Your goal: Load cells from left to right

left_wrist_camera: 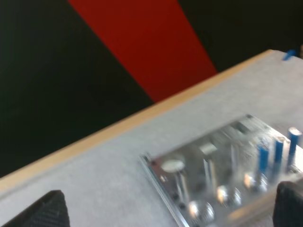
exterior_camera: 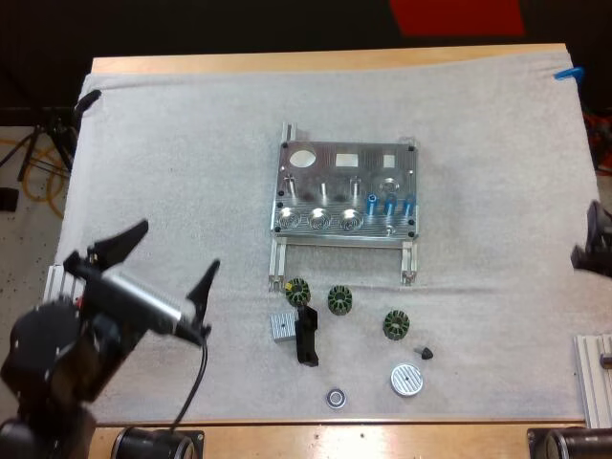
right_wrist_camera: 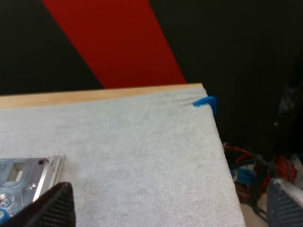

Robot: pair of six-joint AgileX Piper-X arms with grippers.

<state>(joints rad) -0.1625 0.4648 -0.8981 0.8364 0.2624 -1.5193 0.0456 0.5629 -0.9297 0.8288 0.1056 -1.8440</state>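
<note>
Nearby, the left claw (exterior_camera: 181, 244) and the right claw (exterior_camera: 588, 237) are being held released and empty, while farther off the blue cells (exterior_camera: 389, 204), standing upright on the fixture (exterior_camera: 325, 177), are being judged light, stiff and slick, best pinched across their upper sides.

My left pincer (exterior_camera: 167, 260), two black fingers on the dark arm (exterior_camera: 57, 354) at the near left corner, is spread wide, gripping nothing. My right pincer (exterior_camera: 590, 239) sits at the right edge — fingers likewise well apart.
</note>
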